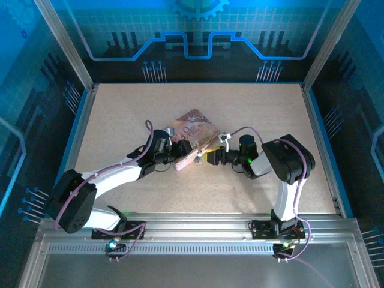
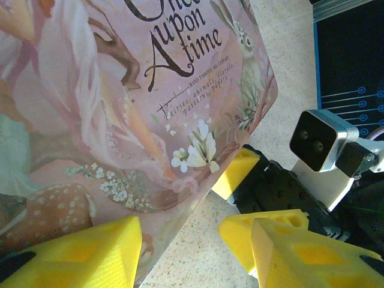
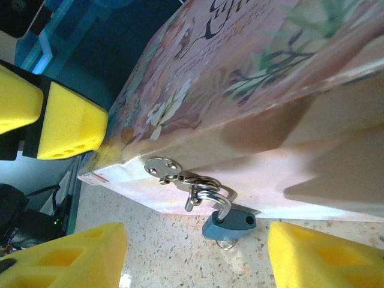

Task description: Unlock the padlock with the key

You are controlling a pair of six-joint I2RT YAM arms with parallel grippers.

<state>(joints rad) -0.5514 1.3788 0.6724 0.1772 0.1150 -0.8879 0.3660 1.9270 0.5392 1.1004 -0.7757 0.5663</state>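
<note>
The padlock [image 3: 229,224] has a small dark blue body. It hangs by its thin shackle from the metal hasp [image 3: 180,177] on the side of the pink illustrated tin [image 3: 252,78]. One shackle end is out of its hole. A thin metal ring pokes out under the body; the key itself is hidden. My right gripper [image 3: 197,241] stands open, its yellow fingers on either side of the padlock, touching nothing. My left gripper [image 2: 198,240] is open across the tin's [image 2: 120,108] near corner. In the top view both grippers [image 1: 179,157] [image 1: 207,157] meet at the tin's [image 1: 195,133] front edge.
The speckled beige table [image 1: 198,186] is walled by blue panels with raised rails at its left and right edges. The right wrist camera [image 2: 321,139] and the right gripper's yellow fingers [image 2: 237,173] sit close beside my left fingers.
</note>
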